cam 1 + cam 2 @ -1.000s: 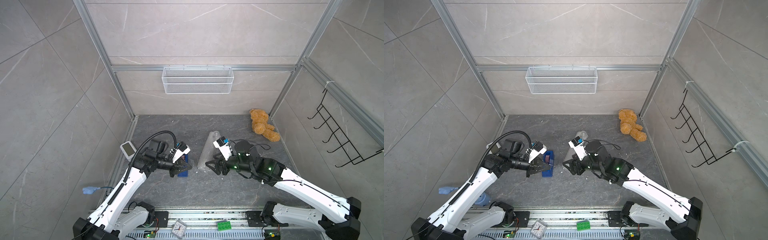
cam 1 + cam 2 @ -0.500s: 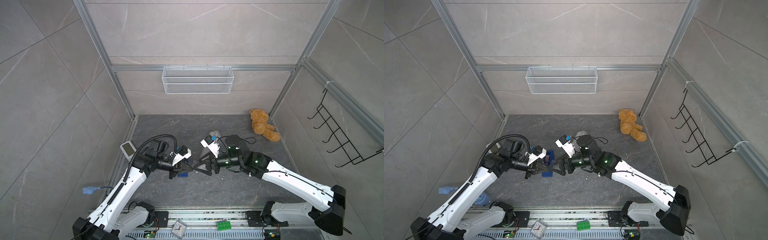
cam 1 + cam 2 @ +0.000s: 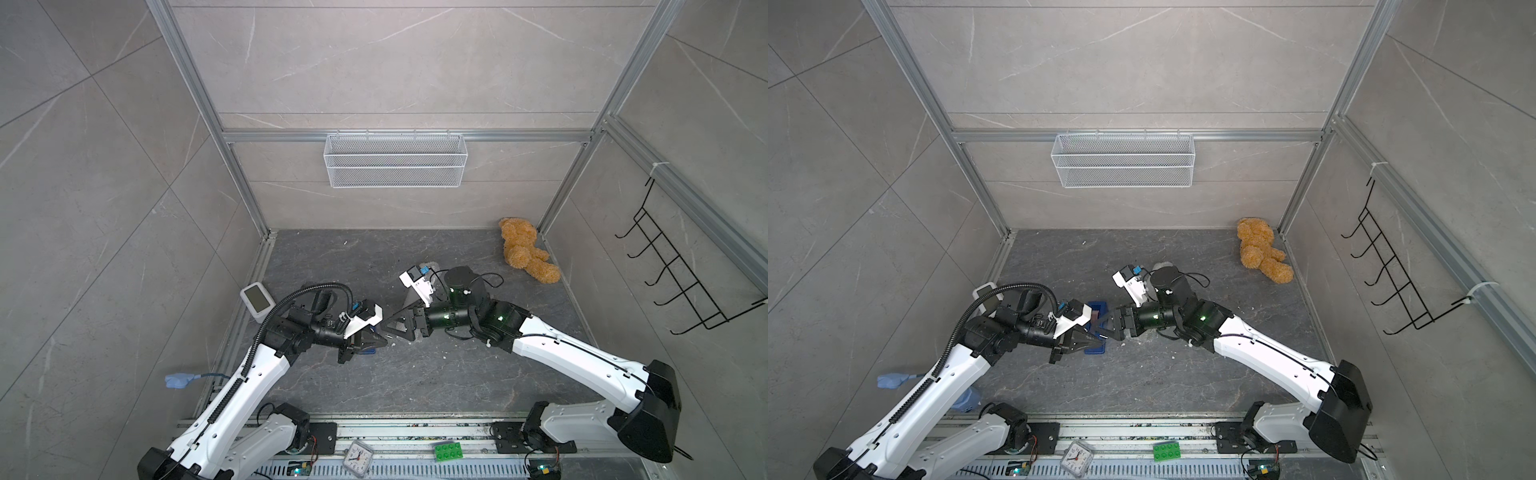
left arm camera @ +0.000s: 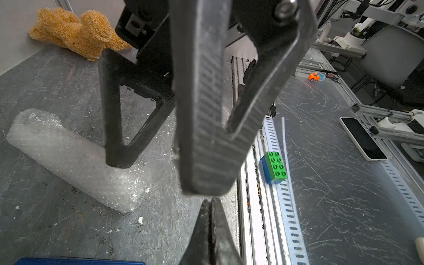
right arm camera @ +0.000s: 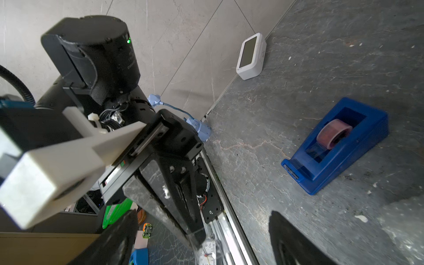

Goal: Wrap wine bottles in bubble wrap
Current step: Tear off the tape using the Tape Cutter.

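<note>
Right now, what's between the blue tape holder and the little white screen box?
Nothing but bare gray floor lies between the blue tape holder and the white screen box; the right wrist view shows it.

Grey marbled tile walls (image 3: 374, 62) framed by aluminium rails (image 3: 395, 136) enclose a dark stone floor (image 3: 415, 374), evenly lit

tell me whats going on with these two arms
The bubble wrap lies rolled into a bundle on the table; no bottle shows through it. The left hand is shut, seemingly pinching a clear strip, maybe tape. The right hand is open at its tip, perhaps to take it. The blue tape dispenser sits nearby.
</note>
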`<action>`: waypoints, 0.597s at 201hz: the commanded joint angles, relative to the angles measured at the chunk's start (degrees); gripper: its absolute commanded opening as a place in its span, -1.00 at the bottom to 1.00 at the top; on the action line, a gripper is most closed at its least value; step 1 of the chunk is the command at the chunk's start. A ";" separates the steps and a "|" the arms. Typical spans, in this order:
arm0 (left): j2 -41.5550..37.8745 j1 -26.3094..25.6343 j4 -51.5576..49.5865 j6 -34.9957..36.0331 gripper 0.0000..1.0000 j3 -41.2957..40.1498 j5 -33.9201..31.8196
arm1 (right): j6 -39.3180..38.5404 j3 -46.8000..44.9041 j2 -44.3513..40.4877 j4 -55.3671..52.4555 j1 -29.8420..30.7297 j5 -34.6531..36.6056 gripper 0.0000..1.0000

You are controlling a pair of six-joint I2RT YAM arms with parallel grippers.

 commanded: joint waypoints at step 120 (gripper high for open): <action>2.29 -0.83 1.79 -3.04 -1.00 -0.77 -2.42 | 4.41 -2.87 1.52 6.85 -2.37 -10.04 0.46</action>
